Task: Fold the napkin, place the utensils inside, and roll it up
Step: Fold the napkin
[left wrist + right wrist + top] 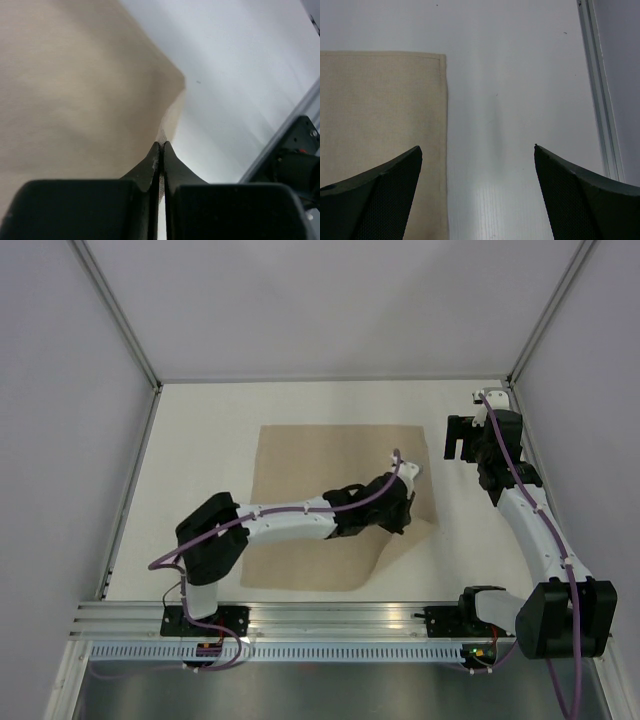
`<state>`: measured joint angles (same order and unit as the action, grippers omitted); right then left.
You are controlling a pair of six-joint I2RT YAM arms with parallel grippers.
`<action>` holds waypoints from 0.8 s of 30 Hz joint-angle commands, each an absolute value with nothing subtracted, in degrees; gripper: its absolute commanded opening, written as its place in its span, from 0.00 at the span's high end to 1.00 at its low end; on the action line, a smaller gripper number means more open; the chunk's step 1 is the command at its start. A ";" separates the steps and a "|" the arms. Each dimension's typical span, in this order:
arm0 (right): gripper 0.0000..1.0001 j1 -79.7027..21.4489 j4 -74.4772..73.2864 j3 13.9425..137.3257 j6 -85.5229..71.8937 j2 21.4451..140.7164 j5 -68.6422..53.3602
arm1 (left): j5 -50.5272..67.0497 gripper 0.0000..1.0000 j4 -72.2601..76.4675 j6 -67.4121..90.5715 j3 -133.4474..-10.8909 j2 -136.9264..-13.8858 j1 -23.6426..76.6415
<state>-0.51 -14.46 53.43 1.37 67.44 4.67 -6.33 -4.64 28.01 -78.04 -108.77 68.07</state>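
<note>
Tan-beige cloth, one item: the napkin [320, 455], plain and matte, spread on the white counter [200, 440] between the two arms. It lies mostly flat; the near-right part is raised into a peak and the near edge curves inward there.

Left end effector [402, 515]: reached across the napkin to its near-right part. In the left wrist view its fingers [150, 167] are pressed together on the napkin's edge, a pale strip of cloth showing between them, with the cloth [75, 90] rising to a corner just beyond the tips.

Right end effector [458, 437]: held at the far right of the counter, just beside the napkin's far-right corner and apart from it. In the right wrist view its fingers [385, 190] are spread wide with only bare counter [520, 75] and the napkin's hemmed edge [380, 100] below.

Purple cables [300, 510]: run along both white arms.
</note>
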 commanded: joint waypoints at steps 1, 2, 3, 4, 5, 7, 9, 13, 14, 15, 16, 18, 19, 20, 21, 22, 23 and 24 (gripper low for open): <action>0.02 -0.44 -14.41 55.19 1.85 66.01 5.98 | -0.72 0.98 -2.73 34.01 -73.49 -103.46 61.63; 0.02 -0.35 -14.33 55.11 1.93 66.01 6.06 | -0.27 0.98 -2.46 34.88 -71.48 -102.66 58.48; 0.02 -0.44 -14.33 55.19 1.93 65.92 5.98 | -0.26 0.98 -2.29 35.15 -70.67 -101.87 56.79; 0.02 -0.44 -14.15 55.02 1.93 65.74 5.98 | 2.09 0.98 -2.20 35.50 -69.36 -100.65 55.39; 0.02 -0.35 -14.24 55.02 1.93 65.74 5.98 | 2.72 0.98 -2.28 35.59 -68.82 -100.11 52.50; 0.02 -0.35 -14.06 54.93 1.93 65.48 5.89 | 4.21 0.98 -3.07 35.51 -68.29 -98.88 48.28; 0.02 -0.35 -14.06 54.93 1.93 65.30 5.80 | 5.18 0.98 -3.95 35.59 -68.20 -98.35 45.72; 0.02 -0.35 -14.06 54.84 2.02 65.21 5.45 | 7.20 0.98 -6.23 35.42 -68.90 -97.47 39.74; 0.02 -0.35 -13.98 54.76 2.02 65.21 5.36 | 7.29 0.98 -6.59 35.33 -69.17 -97.30 37.64; 0.02 -0.35 -14.06 54.76 2.02 65.21 5.36 | 7.47 0.98 -7.29 35.25 -69.52 -97.47 36.66; 0.02 -0.35 -14.06 54.76 2.02 65.13 5.19 | 7.99 0.98 -8.25 34.90 -70.30 -97.38 35.69; 0.02 -0.35 -13.97 54.67 2.11 65.04 5.01 | 8.17 0.98 -9.31 34.28 -71.27 -97.64 33.23; 0.02 -0.26 -13.97 54.67 2.11 64.95 4.92 | 8.35 0.98 -10.71 33.49 -72.67 -97.99 31.74; 0.02 -0.35 -13.97 54.67 2.11 64.95 4.83 | 8.35 0.98 -11.51 33.14 -73.38 -98.26 30.95; 0.02 -0.35 -14.06 54.58 2.20 64.86 4.92 | 8.52 0.98 -12.12 32.70 -74.00 -98.96 30.15; 0.02 -0.35 -14.06 54.58 2.11 64.69 4.92 | 8.96 0.98 -12.65 32.17 -75.22 -99.14 28.49; 0.02 -0.35 -13.98 54.58 2.20 64.60 4.83 | 9.23 0.98 -13.53 31.99 -75.67 -99.40 27.69; 0.02 -0.35 -14.06 54.58 2.28 64.69 4.83 | 9.66 0.98 -13.80 31.82 -76.11 -99.84 26.90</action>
<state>-0.51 -14.37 53.43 1.65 66.37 4.75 6.92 -11.25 32.88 -72.31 -99.63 29.06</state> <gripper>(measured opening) 0.979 0.032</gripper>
